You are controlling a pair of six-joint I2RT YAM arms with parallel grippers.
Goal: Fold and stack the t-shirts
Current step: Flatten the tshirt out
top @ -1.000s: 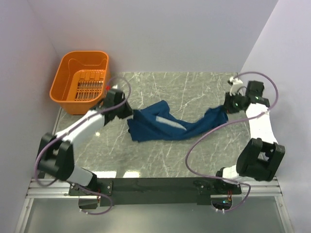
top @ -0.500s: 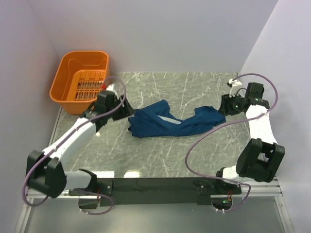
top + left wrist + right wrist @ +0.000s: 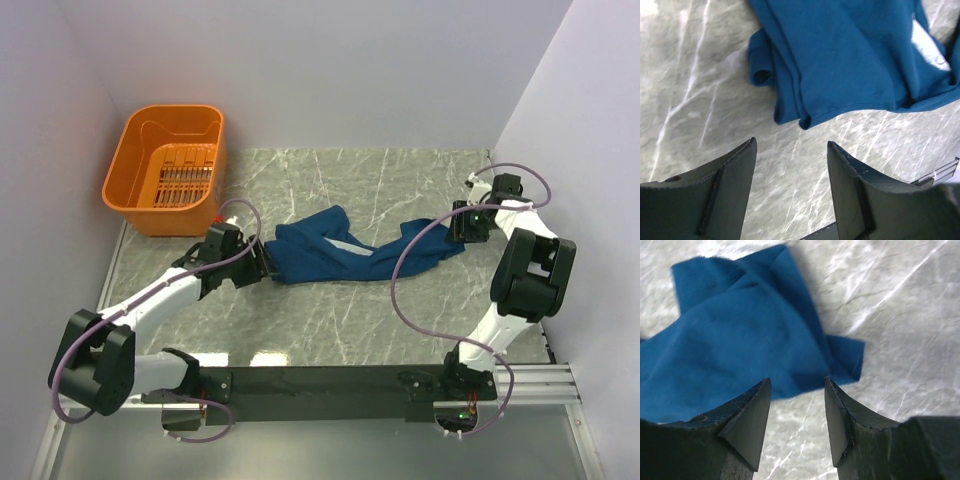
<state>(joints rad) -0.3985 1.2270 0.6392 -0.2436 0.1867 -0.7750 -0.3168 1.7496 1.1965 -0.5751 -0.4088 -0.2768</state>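
Right gripper (image 3: 796, 390), jaws parted and empty, hangs over the marble surface (image 3: 905, 315) just beside the crumpled blue t-shirt (image 3: 735, 340), apparently not touching.

Robot test cell in a lab, plain pale walls (image 3: 330, 70) boxing in a marble-look table (image 3: 330, 320); left arm (image 3: 160, 292) and right arm (image 3: 527, 265) bolted to a black rail (image 3: 320, 382), loose cables (image 3: 393, 290)

The top external view looks down from above and behind the arm bases (image 3: 178, 370) onto the whole marble table (image 3: 330, 320); both wrist views hang close over that tabletop, facing down past their own fingers (image 3: 715, 195) — the left shares the t-shirt's (image 3: 310, 265) left end with the overhead view, the right its right end.
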